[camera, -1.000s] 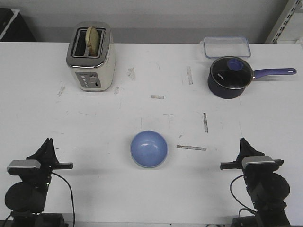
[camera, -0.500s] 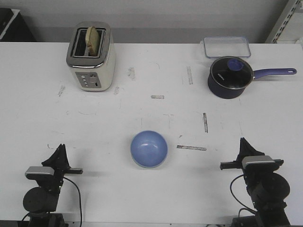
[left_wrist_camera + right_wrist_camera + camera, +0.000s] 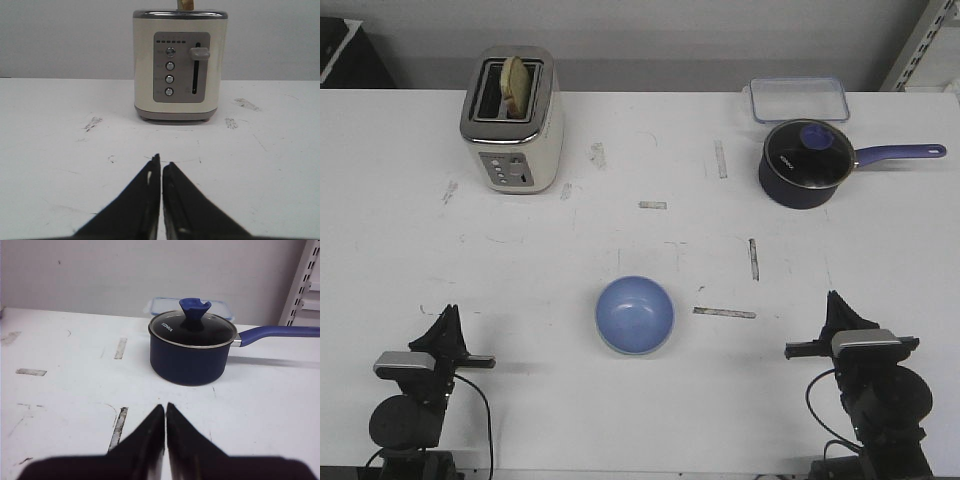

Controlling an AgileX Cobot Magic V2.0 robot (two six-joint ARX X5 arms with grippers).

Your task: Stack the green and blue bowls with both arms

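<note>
Blue bowl (image 3: 635,315) sits on table (image 3: 620,240) between left tool (image 3: 448,325) and right tool (image 3: 838,308), well apart from both; no green rim visible under it. Both tools closed, empty. Risk: grasping could tip the glossy bowl

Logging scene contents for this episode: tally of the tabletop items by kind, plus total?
Bowls: 1 visible, the blue bowl; a green one doesn't show
Toasters: 1, toaster with bread in a slot
Saucepans: 1, navy saucepan with glass lid
Storage containers: 1, clear container
Total: 4
</note>
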